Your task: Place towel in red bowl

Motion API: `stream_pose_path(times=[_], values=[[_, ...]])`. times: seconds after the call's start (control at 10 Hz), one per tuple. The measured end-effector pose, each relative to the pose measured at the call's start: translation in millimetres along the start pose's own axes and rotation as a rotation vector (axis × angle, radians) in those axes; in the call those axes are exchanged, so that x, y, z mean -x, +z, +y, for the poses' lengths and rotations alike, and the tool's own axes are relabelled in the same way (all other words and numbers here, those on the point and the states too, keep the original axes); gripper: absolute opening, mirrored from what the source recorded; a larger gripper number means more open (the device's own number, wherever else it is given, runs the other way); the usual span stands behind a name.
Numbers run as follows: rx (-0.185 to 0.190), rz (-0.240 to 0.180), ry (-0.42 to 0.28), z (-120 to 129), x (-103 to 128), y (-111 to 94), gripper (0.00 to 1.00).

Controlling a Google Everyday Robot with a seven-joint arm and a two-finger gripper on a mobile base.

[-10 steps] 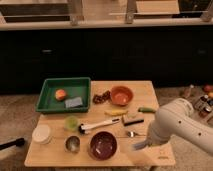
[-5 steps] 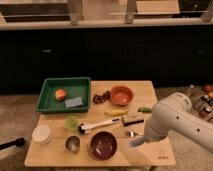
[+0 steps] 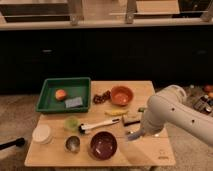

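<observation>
A dark red bowl (image 3: 103, 145) stands at the table's front middle. An orange-red bowl (image 3: 121, 95) stands at the back. My gripper (image 3: 135, 132) hangs at the end of the white arm (image 3: 167, 112), low over the table just right of the dark red bowl. A small pale grey-blue scrap (image 3: 130, 135) shows at its tip; I cannot tell whether it is something held or the gripper's own finger. A grey-blue rectangular pad (image 3: 73, 102) lies in the green tray (image 3: 47, 95).
An orange fruit (image 3: 61, 94) is in the tray. A green cup (image 3: 71, 123), a white-handled tool (image 3: 97, 125), a metal cup (image 3: 73, 143), a white round container (image 3: 42, 134), dark berries (image 3: 101, 97), a yellow item (image 3: 116, 113) and a brown block (image 3: 131, 119) crowd the table.
The arm and gripper have moved left across the table's front right, closer to the dark red bowl. The pale scrap has moved with it.
</observation>
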Motion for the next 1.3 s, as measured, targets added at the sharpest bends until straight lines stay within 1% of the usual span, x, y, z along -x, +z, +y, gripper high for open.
stream_pose_path(times=[0.2,0.4,0.5,0.8,0.9,1.1,1.3], values=[[-0.004,-0.003,-0.008,-3.4,0.6,-2.2,0.01],[-0.014,-0.008,-0.019,-24.1,10.3,-7.2,0.01],[-0.016,-0.005,-0.021,-30.1,11.6,-9.0,0.01],[-0.014,-0.006,-0.04,-33.1,18.6,-13.3,0.01],[-0.018,-0.012,-0.049,-39.6,24.0,-13.7,0.01],[-0.025,-0.023,-0.057,-55.2,25.0,-15.6,0.01],[-0.025,-0.024,-0.061,-57.1,25.8,-17.3,0.01]])
